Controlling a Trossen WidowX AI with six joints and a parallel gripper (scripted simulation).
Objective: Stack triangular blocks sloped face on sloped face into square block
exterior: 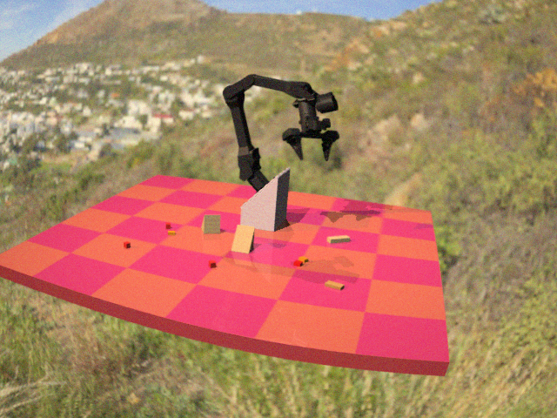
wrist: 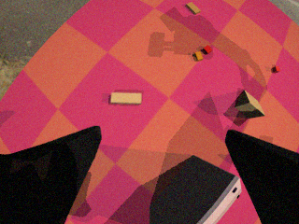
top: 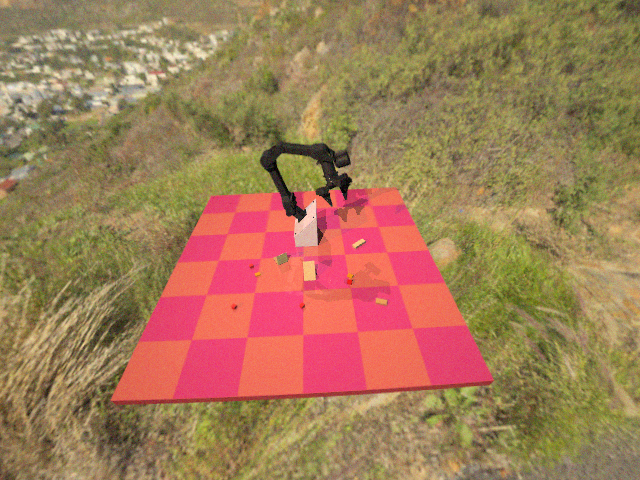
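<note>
One triangular block, light tan, rests on the table in front of the pale wedge-shaped stand, with its sloped face showing in the exterior view. The other triangular block, duller olive tan in shade, rests apart from it, to its left in the top and exterior views; I do not see it in the wrist view. My gripper is open and empty, fingers pointing down. It hangs high above the back right part of the table, away from both blocks.
The pale stand rises behind the blocks. A small plank lies right of it, another plank nearer the front. Several small red and orange pieces lie around the blocks.
</note>
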